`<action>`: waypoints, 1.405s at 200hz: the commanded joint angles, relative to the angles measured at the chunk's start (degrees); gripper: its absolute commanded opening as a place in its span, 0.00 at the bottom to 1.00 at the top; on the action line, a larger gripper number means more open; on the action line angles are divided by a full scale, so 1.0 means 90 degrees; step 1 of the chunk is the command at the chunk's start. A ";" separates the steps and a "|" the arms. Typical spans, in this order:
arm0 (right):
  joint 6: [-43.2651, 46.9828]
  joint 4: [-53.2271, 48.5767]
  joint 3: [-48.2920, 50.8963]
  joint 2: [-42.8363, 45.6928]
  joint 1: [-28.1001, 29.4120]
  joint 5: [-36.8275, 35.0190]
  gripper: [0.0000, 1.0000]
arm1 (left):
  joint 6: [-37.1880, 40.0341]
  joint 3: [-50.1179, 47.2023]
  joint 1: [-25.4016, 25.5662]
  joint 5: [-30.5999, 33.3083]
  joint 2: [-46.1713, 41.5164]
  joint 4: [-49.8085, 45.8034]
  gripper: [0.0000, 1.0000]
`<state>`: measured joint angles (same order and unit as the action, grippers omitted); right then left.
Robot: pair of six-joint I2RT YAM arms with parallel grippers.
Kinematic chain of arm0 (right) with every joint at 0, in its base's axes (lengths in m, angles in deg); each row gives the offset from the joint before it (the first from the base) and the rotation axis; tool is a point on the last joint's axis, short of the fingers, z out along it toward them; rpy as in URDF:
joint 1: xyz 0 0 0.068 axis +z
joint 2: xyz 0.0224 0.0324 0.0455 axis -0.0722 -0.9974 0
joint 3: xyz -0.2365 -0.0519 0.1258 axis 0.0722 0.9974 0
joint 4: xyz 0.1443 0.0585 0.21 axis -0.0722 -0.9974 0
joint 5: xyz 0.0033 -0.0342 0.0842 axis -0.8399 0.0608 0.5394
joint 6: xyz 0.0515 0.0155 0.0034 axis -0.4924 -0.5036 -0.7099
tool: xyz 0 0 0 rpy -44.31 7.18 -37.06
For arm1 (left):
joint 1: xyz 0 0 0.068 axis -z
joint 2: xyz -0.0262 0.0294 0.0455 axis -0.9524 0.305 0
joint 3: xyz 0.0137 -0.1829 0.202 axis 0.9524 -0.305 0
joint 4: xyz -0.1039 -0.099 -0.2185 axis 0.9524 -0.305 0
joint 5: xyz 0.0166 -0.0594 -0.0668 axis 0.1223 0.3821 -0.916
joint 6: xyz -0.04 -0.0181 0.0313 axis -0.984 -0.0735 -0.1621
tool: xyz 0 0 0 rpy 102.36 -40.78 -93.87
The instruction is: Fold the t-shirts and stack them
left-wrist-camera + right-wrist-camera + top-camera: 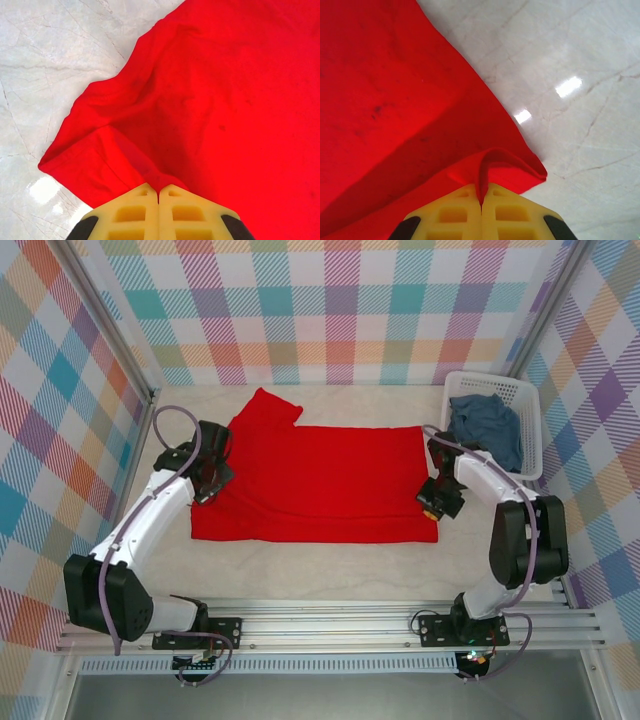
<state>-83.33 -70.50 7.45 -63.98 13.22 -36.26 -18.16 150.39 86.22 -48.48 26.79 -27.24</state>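
A bright red t-shirt (pixel 320 480) lies spread flat on the table, one sleeve pointing to the far left. My left gripper (pixel 207 483) is shut on the red t-shirt (pixel 210 95) at its left edge, the cloth pinched between the yellow fingers (pixel 135 210). At the right edge my right gripper (pixel 432 502) is shut on a raised fold of the red t-shirt (pixel 395 100) near the near-right corner. A faded blue-grey t-shirt (pixel 487 427) sits crumpled inside the white basket (pixel 530 430).
The white lattice basket stands at the back right, close behind my right arm. Plaid walls enclose the table on three sides. Bare marble tabletop (pixel 320 570) runs in front of the red shirt up to the metal rail.
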 commanded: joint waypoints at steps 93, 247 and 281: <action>0.0136 -0.0006 -0.0528 -0.0451 -0.0053 -0.0268 0.00 | 0.0243 0.0327 -0.0183 0.0768 -0.0045 -0.0186 0.00; 0.0126 0.0039 -0.1018 -0.0864 -0.0065 -0.0348 0.00 | 0.0805 0.0957 -0.0186 0.0661 0.0585 0.0295 0.00; 0.0115 -0.0002 -0.1205 -0.1012 -0.0064 -0.0417 0.00 | 0.0929 0.1120 -0.0186 0.0708 0.0902 0.0393 0.00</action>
<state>-82.54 -69.70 -0.68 -71.65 13.09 -38.60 -11.67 158.13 85.43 -43.98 33.15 -25.01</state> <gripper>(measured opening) 0.044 0.048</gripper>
